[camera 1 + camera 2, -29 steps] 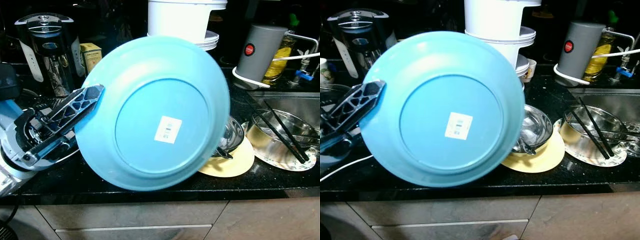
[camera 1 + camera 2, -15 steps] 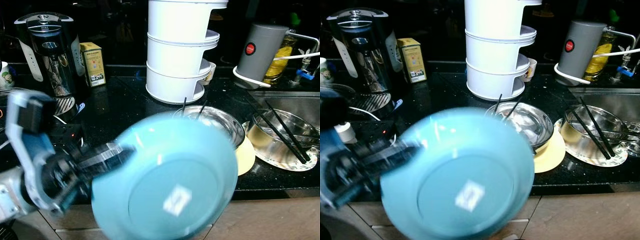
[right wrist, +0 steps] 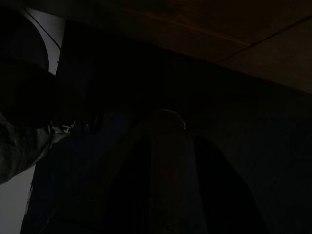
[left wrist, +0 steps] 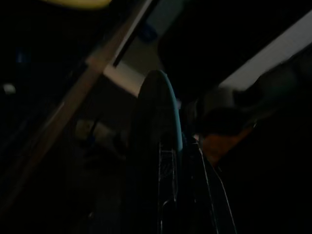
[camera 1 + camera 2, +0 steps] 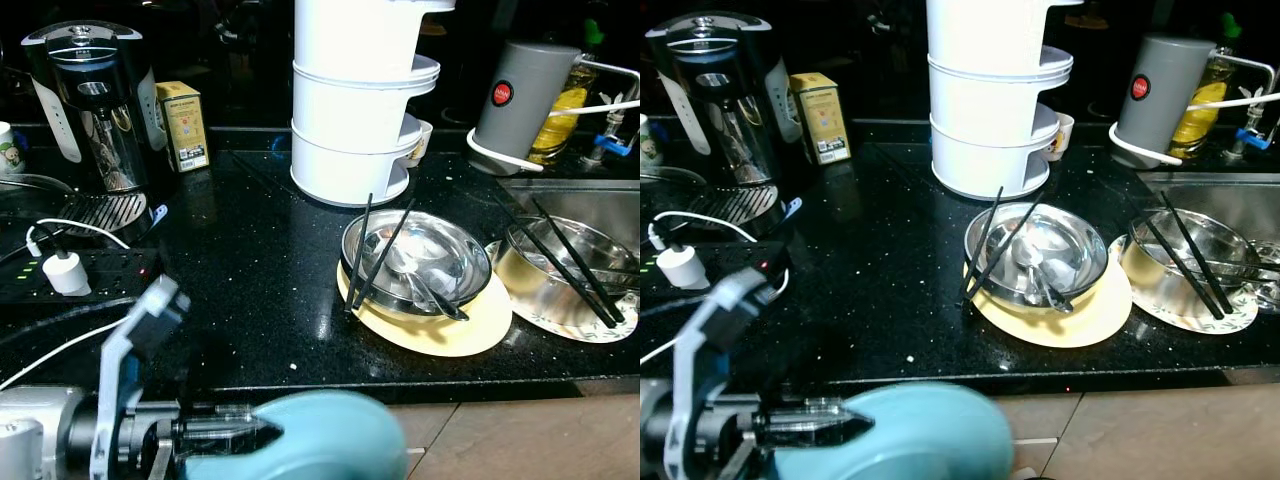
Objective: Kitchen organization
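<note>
Left gripper (image 5: 225,437): in front of the black counter's front edge, its two black fingers closed on the rim of the blue plate, one finger on each face.
Blue plate (image 5: 310,440): round, light blue, smooth and glossy; held in front of the black counter (image 5: 240,270), its upper curve alone in sight in the head views; blurred.
Blue plate edge-on (image 4: 163,122): in the left wrist view it reads as a thin blue arc standing between the fingers; the rest of that view is dark.
Right gripper: right wrist view is nearly black; I cannot tell how its fingers stand.
Steel bowl (image 5: 430,262): on the black counter, right of its middle, sitting on a pale yellow plate (image 5: 470,325); black chopsticks (image 5: 365,255) lean across its left rim.
Second steel bowl (image 5: 560,262): further right along the counter, beside the sink, on a patterned plate, with black chopsticks across it.
White stacked container (image 5: 360,100): at the back of the counter, behind the steel bowl.
Coffee machine (image 5: 95,100): back left of the counter, a yellow box (image 5: 183,125) just beside it.
Power strip (image 5: 80,275): left side of the counter, white plug in it.
Grey canister (image 5: 525,95): back right of the counter.
</note>
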Motion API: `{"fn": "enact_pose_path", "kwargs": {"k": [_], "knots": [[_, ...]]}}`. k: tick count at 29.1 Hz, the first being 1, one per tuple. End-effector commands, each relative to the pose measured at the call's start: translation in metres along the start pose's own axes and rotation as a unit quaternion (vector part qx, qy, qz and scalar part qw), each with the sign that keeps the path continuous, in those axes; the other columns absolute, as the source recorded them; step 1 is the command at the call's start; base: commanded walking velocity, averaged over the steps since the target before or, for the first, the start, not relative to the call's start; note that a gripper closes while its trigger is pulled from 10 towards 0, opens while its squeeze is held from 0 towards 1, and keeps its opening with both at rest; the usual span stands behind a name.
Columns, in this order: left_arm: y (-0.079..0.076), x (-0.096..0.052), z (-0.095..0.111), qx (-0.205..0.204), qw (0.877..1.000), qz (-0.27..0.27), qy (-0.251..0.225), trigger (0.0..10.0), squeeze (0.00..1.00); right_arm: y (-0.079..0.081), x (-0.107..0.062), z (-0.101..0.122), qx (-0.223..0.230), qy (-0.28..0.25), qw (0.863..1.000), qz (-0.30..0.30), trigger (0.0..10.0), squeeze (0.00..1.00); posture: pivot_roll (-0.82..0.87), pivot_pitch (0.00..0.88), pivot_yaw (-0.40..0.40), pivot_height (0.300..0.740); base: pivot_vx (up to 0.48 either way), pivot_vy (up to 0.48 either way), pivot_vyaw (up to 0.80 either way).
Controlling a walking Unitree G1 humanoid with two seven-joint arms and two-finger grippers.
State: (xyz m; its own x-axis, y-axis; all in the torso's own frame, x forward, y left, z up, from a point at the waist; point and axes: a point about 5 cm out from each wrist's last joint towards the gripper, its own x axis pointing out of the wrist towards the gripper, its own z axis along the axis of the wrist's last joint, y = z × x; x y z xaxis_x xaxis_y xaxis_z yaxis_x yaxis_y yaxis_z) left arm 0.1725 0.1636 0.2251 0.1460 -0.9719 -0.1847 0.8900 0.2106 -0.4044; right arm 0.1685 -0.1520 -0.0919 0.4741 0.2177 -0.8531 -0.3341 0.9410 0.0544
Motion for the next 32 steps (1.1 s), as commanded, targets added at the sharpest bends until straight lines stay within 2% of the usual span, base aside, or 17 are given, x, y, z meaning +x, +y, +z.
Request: {"fn": "enact_pose_path", "kwargs": {"k": [1,4,5,6,8,9,11,14,19,21,25,30,32], "knots": [[0.000,0.001,-0.006,0.007,1.000,0.005,0.029,0.0,0.00,0.003,-0.001,-0.011,0.011,0.017,1.000,0.003,10.0,0.00,0.01,0.095,-0.040,0.740,0.000,0.000,0.00],[0.007,0.003,-0.019,0.019,0.997,0.036,0.072,0.0,0.00,0.003,-0.001,-0.012,0.010,0.017,1.000,0.003,10.0,0.00,0.01,0.093,-0.041,0.740,0.000,0.000,0.00],[0.018,0.004,-0.030,0.044,0.990,0.074,0.110,0.0,0.00,0.003,-0.001,-0.012,0.009,0.018,1.000,0.003,10.0,0.00,0.01,0.093,-0.041,0.740,0.000,0.000,0.00],[0.023,0.004,-0.035,0.056,0.986,0.094,0.128,0.0,0.00,0.003,-0.001,-0.012,0.008,0.018,1.000,0.003,10.0,0.00,0.01,0.093,-0.041,0.740,0.000,0.000,0.00],[0.030,0.005,-0.042,0.078,0.978,0.115,0.154,0.0,0.00,0.003,-0.001,-0.012,0.008,0.019,1.000,0.003,10.0,0.00,0.01,0.093,-0.041,0.740,0.000,0.000,0.00],[0.030,0.005,-0.042,0.078,0.978,0.115,0.154,0.0,0.00,0.003,-0.001,-0.012,0.008,0.019,1.000,0.003,10.0,0.00,0.01,0.093,-0.041,0.740,0.000,0.000,0.00],[0.036,0.007,-0.054,0.107,0.968,0.130,0.187,0.0,0.00,0.004,-0.001,-0.013,0.009,0.019,1.000,0.002,10.0,0.00,0.01,0.090,-0.037,0.740,0.000,0.000,0.00],[0.040,0.010,-0.063,0.128,0.962,0.135,0.202,0.0,0.00,0.004,-0.001,-0.014,0.009,0.020,1.000,0.002,10.0,0.00,0.01,0.089,-0.035,0.740,0.000,0.000,0.00],[0.042,0.015,-0.069,0.150,0.959,0.133,0.200,0.0,0.00,0.004,-0.001,-0.014,0.010,0.020,1.000,0.002,10.0,0.00,0.01,0.087,-0.033,0.740,0.000,0.000,0.00],[0.046,0.017,-0.079,0.166,0.952,0.138,0.216,0.0,0.00,0.004,-0.001,-0.014,0.010,0.020,1.000,0.003,10.0,0.00,0.01,0.087,-0.033,0.740,0.000,0.000,0.00],[0.048,0.017,-0.085,0.161,0.950,0.146,0.224,0.0,0.00,0.005,-0.001,-0.014,0.010,0.020,1.000,0.003,10.0,0.00,0.01,0.086,-0.032,0.740,0.000,0.000,0.00],[0.056,0.016,-0.114,0.074,0.949,0.194,0.237,0.0,0.00,0.005,-0.001,-0.014,0.011,0.019,1.000,0.003,10.0,0.00,0.01,0.089,-0.030,0.740,0.000,0.000,0.00],[0.058,0.017,-0.118,0.067,0.949,0.202,0.234,0.0,0.00,0.005,-0.001,-0.014,0.011,0.019,1.000,0.003,10.0,0.00,0.01,0.089,-0.030,0.740,0.000,0.000,0.00]]}}
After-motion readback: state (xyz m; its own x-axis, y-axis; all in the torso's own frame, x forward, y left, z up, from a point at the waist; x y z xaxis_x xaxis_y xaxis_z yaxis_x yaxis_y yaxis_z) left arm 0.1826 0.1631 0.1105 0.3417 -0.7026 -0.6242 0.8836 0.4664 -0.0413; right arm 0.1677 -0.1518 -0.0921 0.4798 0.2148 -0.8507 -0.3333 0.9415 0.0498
